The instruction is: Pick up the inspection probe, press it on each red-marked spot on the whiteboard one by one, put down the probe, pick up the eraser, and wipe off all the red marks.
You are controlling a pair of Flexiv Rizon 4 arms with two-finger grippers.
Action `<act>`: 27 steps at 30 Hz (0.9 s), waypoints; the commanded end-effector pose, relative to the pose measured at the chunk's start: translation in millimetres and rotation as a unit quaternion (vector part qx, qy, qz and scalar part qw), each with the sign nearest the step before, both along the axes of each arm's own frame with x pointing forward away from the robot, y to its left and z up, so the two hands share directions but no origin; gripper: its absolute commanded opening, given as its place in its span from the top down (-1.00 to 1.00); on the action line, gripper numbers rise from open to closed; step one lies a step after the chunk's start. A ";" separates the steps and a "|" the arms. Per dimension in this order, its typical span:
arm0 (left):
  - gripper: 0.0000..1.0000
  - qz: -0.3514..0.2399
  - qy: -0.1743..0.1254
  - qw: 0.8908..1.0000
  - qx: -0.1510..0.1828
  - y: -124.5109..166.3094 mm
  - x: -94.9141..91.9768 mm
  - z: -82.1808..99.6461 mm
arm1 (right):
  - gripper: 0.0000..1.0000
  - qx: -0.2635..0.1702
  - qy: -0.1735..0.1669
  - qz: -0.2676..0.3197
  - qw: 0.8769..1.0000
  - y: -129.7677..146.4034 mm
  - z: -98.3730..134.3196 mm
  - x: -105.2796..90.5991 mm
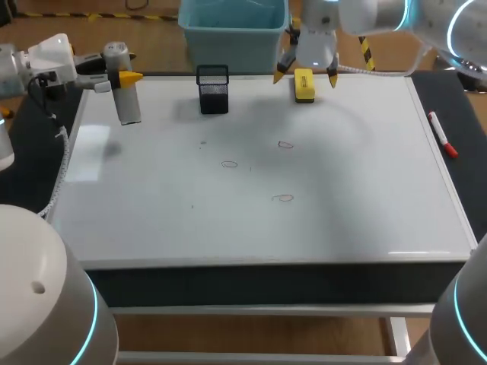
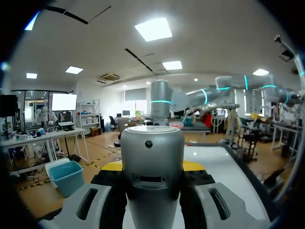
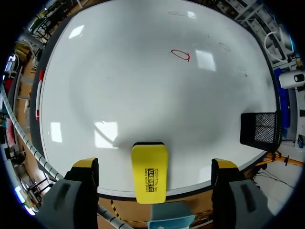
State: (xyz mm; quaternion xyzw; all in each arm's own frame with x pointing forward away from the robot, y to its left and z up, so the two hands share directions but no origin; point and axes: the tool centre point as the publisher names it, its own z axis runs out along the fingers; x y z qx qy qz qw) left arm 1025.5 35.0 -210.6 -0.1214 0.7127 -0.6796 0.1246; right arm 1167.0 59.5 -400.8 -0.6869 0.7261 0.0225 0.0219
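- The yellow eraser lies flat on the whiteboard. It is at the far edge, a bit right of the middle.
- I think my job now is to pick it up. To do that well, I should go straight down and keep the eraser in the middle. Then I squeeze its two long sides at the same time, so it does not spin or slide away.
- I should hold it firm and flat, because I need it for rubbing.
- My right gripper is wide open and holds nothing. The eraser sits between its two yellow tips with a gap on each side. Nothing touches it.
- The eraser's long way points out ahead of the gripper, so the tips face its long sides. That looks lined up well to me.
- A black mesh cup stands near the eraser, to its left. I should keep clear of it.
- The red marks are three small loops around the middle of the board, nearer than the eraser and well apart from it.
- My left gripper is at the far left corner of the board. It is closed on the silver probe, which stands upright. I cannot tell if the probe touches the board.
- A red pen lies by the right edge.
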 end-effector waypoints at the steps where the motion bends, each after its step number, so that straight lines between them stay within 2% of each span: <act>1: 1.00 0.002 -0.001 1.000 0.000 -0.6 -0.8 0.8 | -1.00 -0.008 0.014 0.003 1.000 1.9 -6.7 11.2; 21: 1.00 0.002 -0.001 1.000 0.000 -0.6 -0.8 0.8 | -1.00 -0.023 0.032 -0.001 0.999 0.1 -17.1 29.4; 23: 1.00 0.002 -0.001 1.000 0.000 -0.6 -0.8 0.8 | -0.62 -0.021 0.034 -0.003 0.999 -0.4 -17.8 29.2; 24: 1.00 0.002 -0.001 1.000 0.000 -0.6 -0.8 0.8 | -0.49 -0.019 0.037 -0.005 0.999 -0.7 -18.1 28.8; 26: 1.00 0.002 -0.001 1.000 0.000 -0.6 -0.8 0.8 | 0.02 -0.010 0.038 -0.005 0.999 -1.2 -17.9 26.5; 27: 1.00 0.002 -0.001 1.000 0.000 -0.6 -0.8 0.8 | 0.06 -0.009 0.039 -0.005 0.999 -1.1 -17.4 25.4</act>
